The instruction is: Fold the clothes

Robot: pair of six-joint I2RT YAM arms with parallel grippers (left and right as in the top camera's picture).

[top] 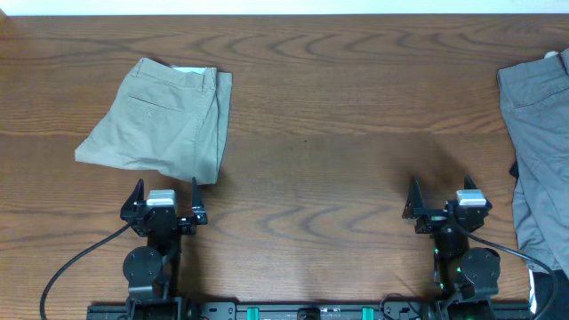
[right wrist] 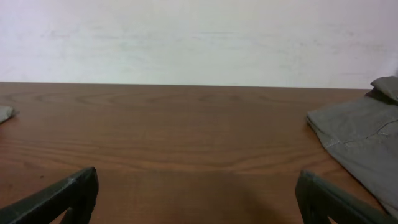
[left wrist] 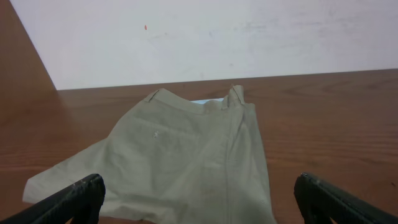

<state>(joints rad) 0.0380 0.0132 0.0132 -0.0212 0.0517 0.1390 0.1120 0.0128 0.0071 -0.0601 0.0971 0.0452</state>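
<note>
A folded pair of light khaki trousers [top: 165, 124] lies at the left of the wooden table, waistband toward the far edge; the left wrist view shows these khaki trousers [left wrist: 186, 162] just ahead of the fingers. A grey pair [top: 538, 151] lies spread at the right edge, partly out of frame, and these grey trousers [right wrist: 364, 134] show at the right of the right wrist view. My left gripper [top: 166, 190] stands open just short of the khaki pair's near edge. My right gripper [top: 442, 191] is open over bare wood, left of the grey pair. Neither holds anything.
The wooden table [top: 338, 133] stretches between the two pairs. A white wall [right wrist: 199, 37] rises behind its far edge. Black cables [top: 71, 267] run from the grippers down to the near edge.
</note>
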